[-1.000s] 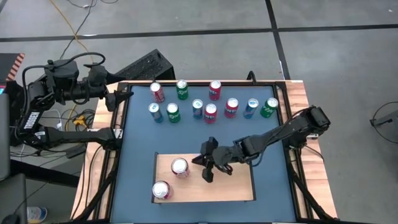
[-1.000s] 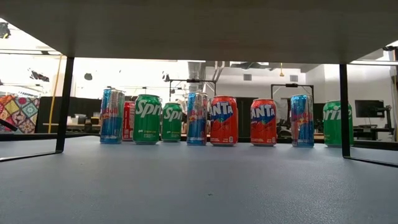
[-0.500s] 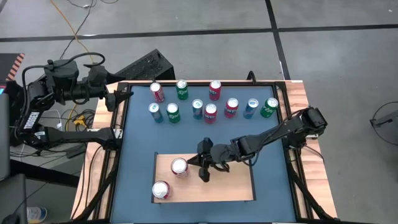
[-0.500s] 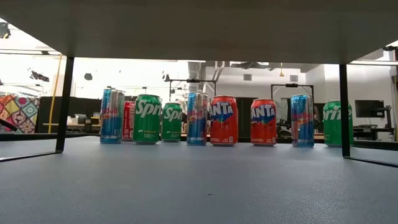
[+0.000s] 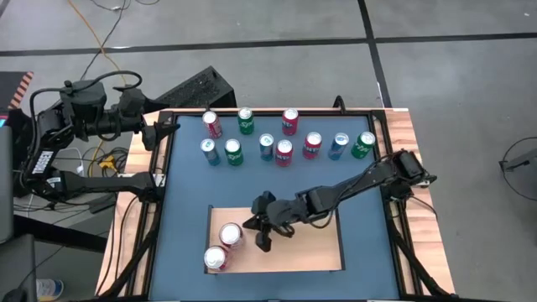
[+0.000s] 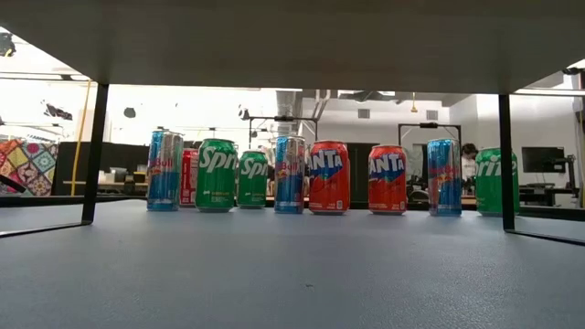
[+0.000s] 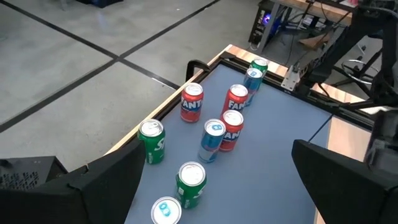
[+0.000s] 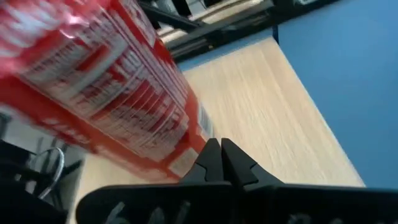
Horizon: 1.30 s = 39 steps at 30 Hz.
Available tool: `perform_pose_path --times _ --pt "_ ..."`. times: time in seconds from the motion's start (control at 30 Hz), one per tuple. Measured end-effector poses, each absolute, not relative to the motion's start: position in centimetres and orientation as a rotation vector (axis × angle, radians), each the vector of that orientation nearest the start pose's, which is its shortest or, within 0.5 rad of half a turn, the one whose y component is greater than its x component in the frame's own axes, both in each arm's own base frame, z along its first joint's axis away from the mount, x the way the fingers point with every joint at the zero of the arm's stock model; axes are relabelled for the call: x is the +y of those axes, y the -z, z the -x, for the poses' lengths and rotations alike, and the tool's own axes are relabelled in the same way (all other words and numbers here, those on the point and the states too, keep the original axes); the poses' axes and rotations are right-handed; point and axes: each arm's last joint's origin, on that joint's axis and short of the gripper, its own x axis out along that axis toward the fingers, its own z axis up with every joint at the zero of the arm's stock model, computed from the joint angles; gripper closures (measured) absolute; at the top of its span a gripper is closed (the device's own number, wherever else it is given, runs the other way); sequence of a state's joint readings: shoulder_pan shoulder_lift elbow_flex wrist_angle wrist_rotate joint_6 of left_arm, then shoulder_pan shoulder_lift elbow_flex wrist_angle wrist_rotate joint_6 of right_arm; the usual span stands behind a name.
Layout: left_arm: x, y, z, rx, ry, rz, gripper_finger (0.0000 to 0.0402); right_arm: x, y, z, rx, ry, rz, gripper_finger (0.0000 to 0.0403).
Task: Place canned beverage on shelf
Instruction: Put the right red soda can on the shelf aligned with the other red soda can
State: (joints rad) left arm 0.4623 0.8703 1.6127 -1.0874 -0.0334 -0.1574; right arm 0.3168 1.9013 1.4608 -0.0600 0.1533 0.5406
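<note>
R gripper point(image 5: 254, 231): fingers pressed together, holding nothing, tips against red can point(image 5: 230, 236).
Red can: on shelf point(image 5: 319, 250), nr 2nd can point(image 5: 215, 258); upright.
Handling: thin alu, smooth, dents easily; take mid-body.
L gripper point(image 5: 162, 131): spread wide, parked at table edge.

Table: blue-topped rectangular table point(image 5: 189, 189) with a striped wooden frame and black rails.
Shelf: flat pale tan wooden board point(image 5: 315, 247) raised above the blue top toward 6 o'clock.
On the shelf: two red-and-white cans point(image 5: 223, 247) at its 9 o'clock end, close together.
Far side: ten cans point(image 5: 284, 135) — red, green, blue — standing toward 12 o'clock.
</note>
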Motion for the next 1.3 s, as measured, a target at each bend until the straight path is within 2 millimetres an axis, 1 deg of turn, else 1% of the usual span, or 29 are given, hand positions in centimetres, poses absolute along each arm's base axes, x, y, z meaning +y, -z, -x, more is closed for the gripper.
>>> perform_pose_path --times 0.03,0.1,0.23,0.3,0.33,0.37,0.4,0.43,0.5,0.6,0.7,0.97,1.13,1.23,1.3 --pt "3.7 -48.2 -7.2 0.302 -0.517 0.227 0.001 13.2 -25.7 -41.8 0.539 -0.016 -0.393 0.0403" --pt "3.7 -48.2 -7.2 0.302 -0.517 0.227 0.001 13.3 -26.5 -42.3 0.524 -0.01 -0.379 0.0403" --pt "3.7 -48.2 -7.2 0.301 -0.517 0.227 0.001 13.0 -27.2 -41.9 0.578 0.082 -0.338 0.0403" --pt "3.7 -48.2 -7.2 0.301 -0.516 0.227 0.001 13.1 -27.7 -40.9 0.624 0.102 -0.31 0.0403" --pt "3.7 -48.2 -7.2 0.301 -0.516 0.227 0.001 13.3 -28.2 -40.7 0.613 0.1 -0.309 0.0403" --pt "3.7 -48.2 -7.2 0.302 -0.516 0.227 0.001 13.6 -29.0 -40.4 0.586 0.088 -0.316 0.0403" --pt "3.7 -48.2 -7.2 0.302 -0.516 0.227 0.001 14.0 -29.8 -39.7 0.579 0.08 -0.312 0.0403" --pt "3.7 -48.2 -7.2 0.302 -0.515 0.227 0.001 14.4 -30.3 -39.1 0.582 0.073 -0.305 0.0403" --pt "3.7 -48.2 -7.2 0.301 -0.511 0.228 0.001 15.3 -30.8 -38.7 0.554 0.045 -0.322 0.0403" --pt "3.7 -48.2 -7.2 0.301 -0.51 0.228 0.001 16.5 -30.0 -38.3 0.596 0.032 -0.32 0.0403" --pt "3.7 -48.2 -7.2 0.301 -0.51 0.228 0.001 17.2 -29.5 -38.7 0.58 0.018 -0.327 0.0403" --pt "3.7 -48.2 -7.2 0.301 -0.509 0.229 0.001 17.0 -29.6 -39.1 0.552 0.008 -0.329 0.0403" --pt "3.7 -48.2 -7.2 0.301 -0.51 0.238 0.001 17.4 -30.1 -39.4 0.518 -0.092 -0.347 0.0403" --pt "3.7 -48.2 -7.2 0.303 -0.51 0.239 0.001 17.5 -29.4 -39.6 0.537 -0.09 -0.34 0.0403" --pt "3.7 -48.2 -7.2 0.303 -0.51 0.239 0.001 17.6 -29.4 -39.7 0.54 -0.118 -0.35 0.0403"
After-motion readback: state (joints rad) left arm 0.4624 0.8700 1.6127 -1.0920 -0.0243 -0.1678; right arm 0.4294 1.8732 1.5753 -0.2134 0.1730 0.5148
